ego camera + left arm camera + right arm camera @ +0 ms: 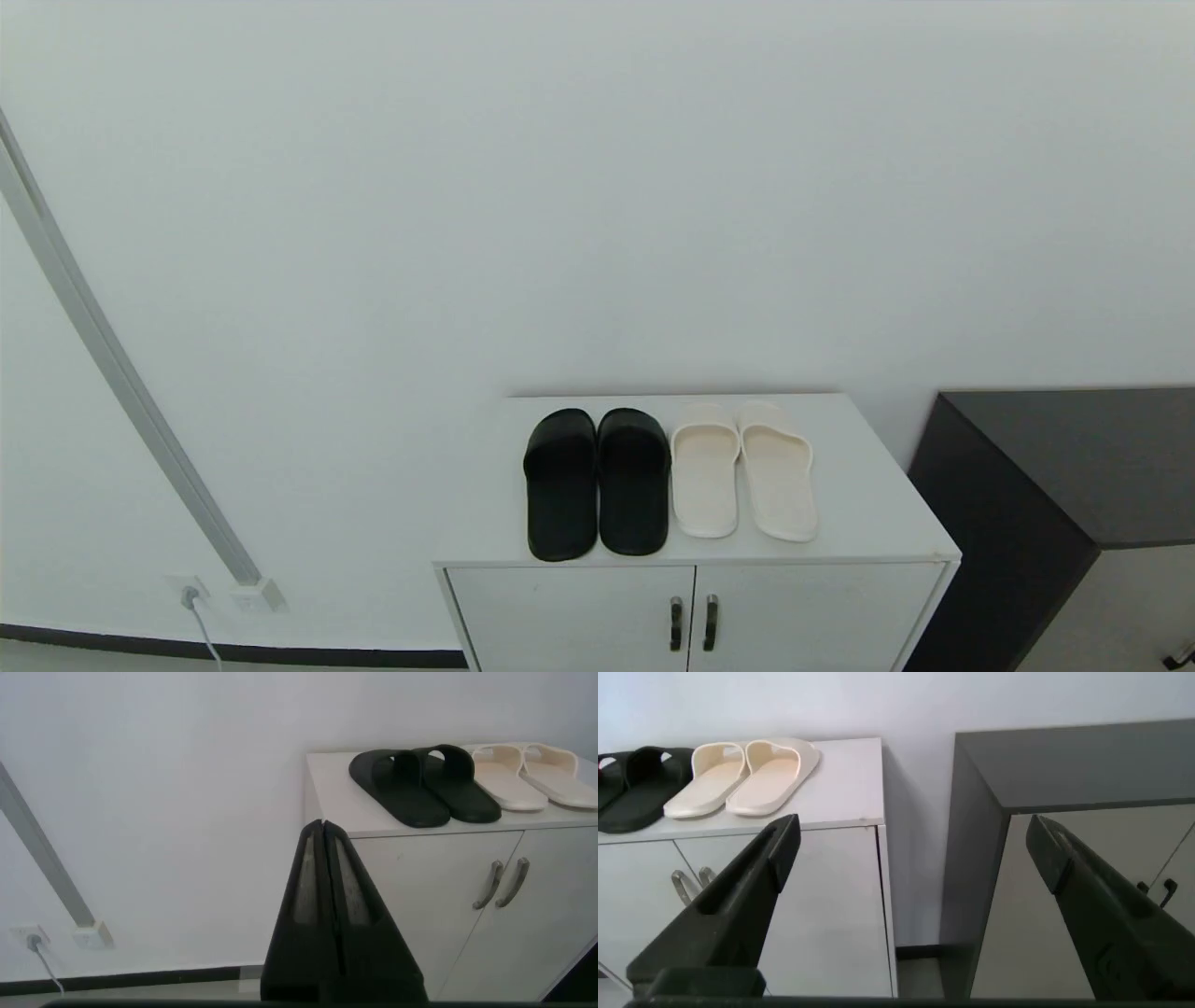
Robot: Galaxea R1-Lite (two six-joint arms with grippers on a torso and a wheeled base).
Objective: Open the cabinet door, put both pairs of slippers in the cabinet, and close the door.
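Left wrist view, black slippers (425,784), cream slippers (533,775) atop cabinet (439,896), beyond closed jaws.

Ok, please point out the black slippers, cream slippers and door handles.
black slippers (561,499): head view, footbed of the left slipper.
cream slippers (705,485): head view, footbed of the left slipper.
door handles (676,623): head view, left handle.

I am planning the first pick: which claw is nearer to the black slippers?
Left. The left claw sits off the cabinet's left corner, nearest the black slippers; the right claw sits off its right side, beyond the cream slippers.
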